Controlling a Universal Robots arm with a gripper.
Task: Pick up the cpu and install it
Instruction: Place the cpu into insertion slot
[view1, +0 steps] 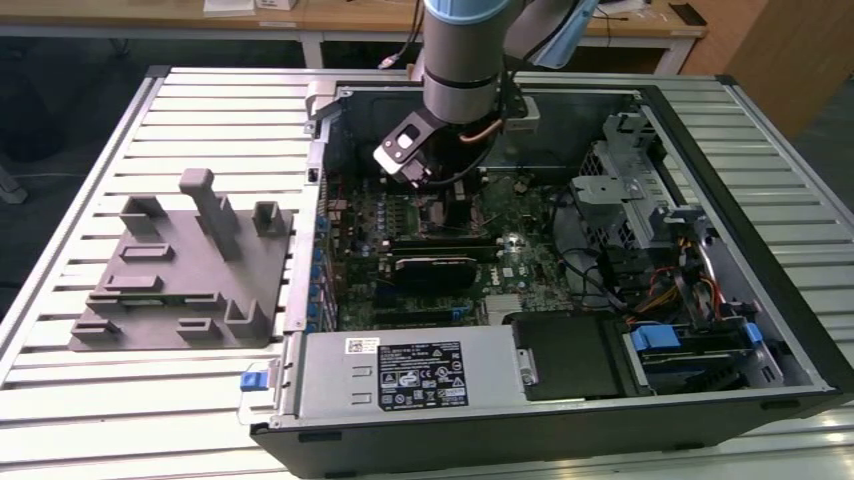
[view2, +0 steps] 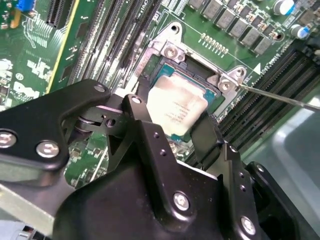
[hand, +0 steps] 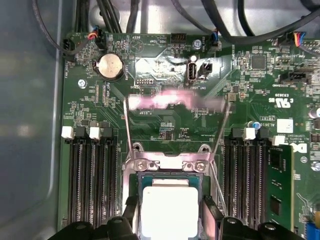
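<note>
Black claw (view2: 169, 116) straddles cpu (view2: 177, 102), seemingly seated; memory slots (hand: 92, 185) flank.

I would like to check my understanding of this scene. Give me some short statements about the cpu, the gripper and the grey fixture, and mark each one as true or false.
1. The cpu lies between the fingers of the gripper, at the socket frame. True.
2. The grey fixture stands inside the computer case. False: it stands on the slatted table, to the exterior view's left of the case.
3. A cover lies over the cpu. False: its pale metal top is bare.
4. A round coin battery sits on the motherboard. True.
</note>
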